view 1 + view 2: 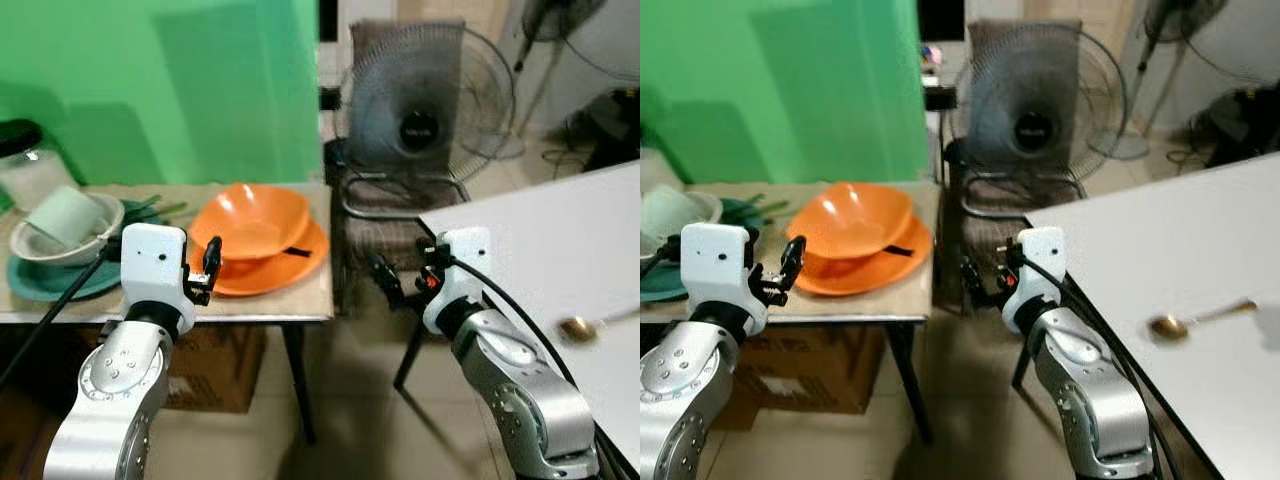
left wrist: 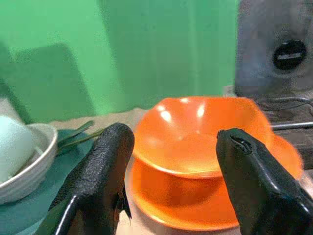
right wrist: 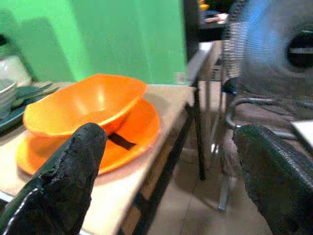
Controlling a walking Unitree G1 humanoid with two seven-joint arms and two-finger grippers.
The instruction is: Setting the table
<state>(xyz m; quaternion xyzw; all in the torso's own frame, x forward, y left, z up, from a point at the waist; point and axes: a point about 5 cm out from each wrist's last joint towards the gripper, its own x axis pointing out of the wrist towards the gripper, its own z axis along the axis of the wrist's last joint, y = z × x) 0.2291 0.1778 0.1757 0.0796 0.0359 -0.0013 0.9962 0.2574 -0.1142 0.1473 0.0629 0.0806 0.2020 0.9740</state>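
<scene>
An orange bowl (image 1: 250, 220) sits tilted on an orange plate (image 1: 285, 262) on a small beige table (image 1: 270, 300) at the left. A dark strip lies on the plate under the bowl. My left gripper (image 1: 203, 268) is open, held just in front of the plate's near rim. In the left wrist view its fingers (image 2: 105, 171) frame the bowl (image 2: 195, 134). My right gripper (image 1: 395, 285) is open in the gap between the two tables, past the beige table's right edge. A gold spoon (image 1: 1185, 322) lies on the white table (image 1: 1160, 250) at the right.
A white bowl holding a pale cup (image 1: 65, 220) rests on a teal plate (image 1: 45, 280) at the table's left, green utensils (image 1: 150, 207) behind it. A glass jar (image 1: 25, 160) stands far left. A floor fan (image 1: 425, 110) and chair (image 1: 400, 195) stand behind the gap. A cardboard box (image 1: 215, 370) sits under the table.
</scene>
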